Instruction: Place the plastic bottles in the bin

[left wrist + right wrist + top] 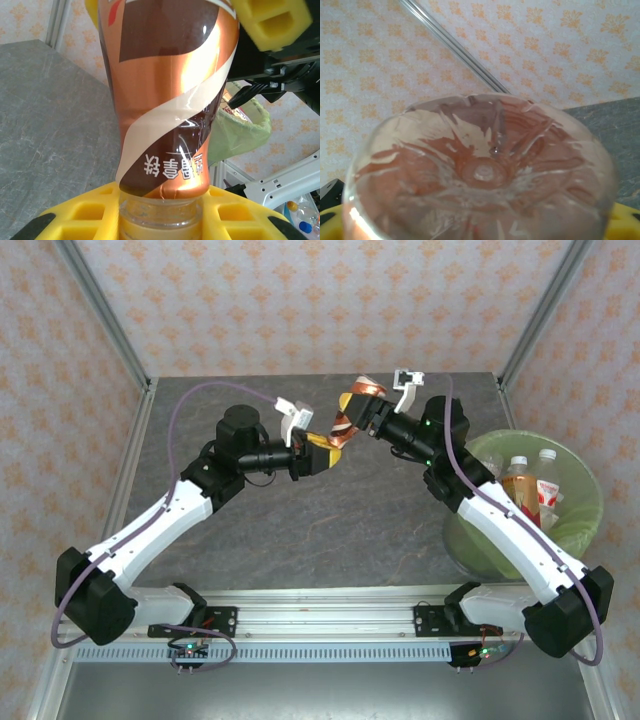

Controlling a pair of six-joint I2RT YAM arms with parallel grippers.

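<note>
The brown-and-orange labelled bottle (pixel 346 422) hung tilted in the air above the middle of the table (pixel 300 530). Its clear neck pointed towards my left arm and its base towards the right one, well apart from the bin (pixel 588 502) at the table's right edge. My left gripper (pixel 319 447) was pinching it at the neck: in the left wrist view the yellow pads (pixel 75 220) sat tight against the clear plastic just below the label. My right gripper (pixel 362 405) was at the other end, with the moulded base (pixel 480 170) right in front of its camera. Its own yellow pads (pixel 270 22) stood on either side of the upper body, but I could not tell whether they had bitten on or only flanked it. I read this as a handover, and doing it well meant above all that the left must not let go until the right was plainly squeezing. The body looked thin, smooth and wider than the neck, so I judged the right should close squarely across it and firmly, or it could slide out. The left should then part and back away along the bottle's axis without twisting it. After that I would swing right, carry it over the green-lined rim, where other bottles (pixel 530 485) stood inside, and release it low.
</note>
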